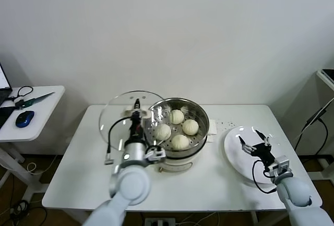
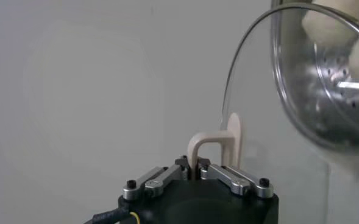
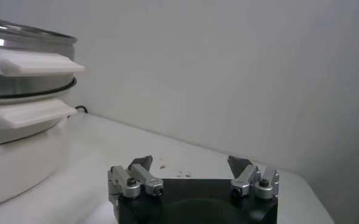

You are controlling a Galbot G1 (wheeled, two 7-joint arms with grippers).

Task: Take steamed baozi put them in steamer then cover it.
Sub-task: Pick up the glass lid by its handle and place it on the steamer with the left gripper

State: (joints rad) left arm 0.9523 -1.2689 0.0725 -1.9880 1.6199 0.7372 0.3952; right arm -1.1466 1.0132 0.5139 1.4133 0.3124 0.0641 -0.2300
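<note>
Left gripper (image 2: 194, 172) clamped on cover (image 1: 125, 116) handle, cover tilted beside steamer (image 1: 201, 116); 4 baozi (image 1: 180, 141) inside. Right gripper (image 1: 254, 145) fingers wide over plate (image 1: 235, 161).

The cover (image 1: 125, 112), tilted in my left gripper (image 1: 136, 112), blocks the steamer (image 1: 195, 112) from the tabletop's left edge. Its top and right side are open to me.
</note>
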